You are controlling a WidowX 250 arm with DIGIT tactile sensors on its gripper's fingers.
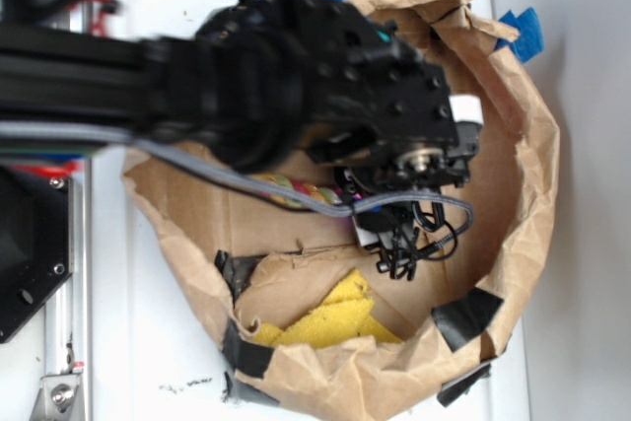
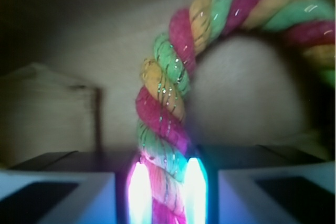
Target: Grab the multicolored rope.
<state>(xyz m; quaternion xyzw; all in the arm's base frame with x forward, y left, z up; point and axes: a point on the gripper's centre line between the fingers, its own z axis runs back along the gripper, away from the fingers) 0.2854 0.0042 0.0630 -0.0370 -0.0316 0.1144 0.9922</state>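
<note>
Jaws clamped on the multicolored rope [image 2: 164,124], with the rope's lower end pinched between the two bright fingers [image 2: 138,192] at the bottom of the wrist view. Arches up from that grip and curves over to the right, red, yellow and green strands twisted tight, brown paper behind it.

Seen from outside, only a short stretch of the rope [image 1: 296,190] peeking out from under the black arm [image 1: 296,76], inside the brown paper bag [image 1: 532,175]. Crossed there by the grey braided cable [image 1: 237,176], which runs along the arm's underside toward the jaws [image 1: 399,234].

Bag lying on the white bench [image 1: 148,342], its mouth rolled open into a crumpled raised rim patched with black tape [image 1: 465,315] and blue tape [image 1: 523,32]. Rim wall close to the wrist on the side of the blue tape; more open floor inside the bag toward the black tape. Also within the bag, well apart from the rope: yellow pieces [image 1: 330,320], sponge-like, resting by the rim. Bare bench strip between the bag and the metal rail [image 1: 69,273] at the frame edge.
</note>
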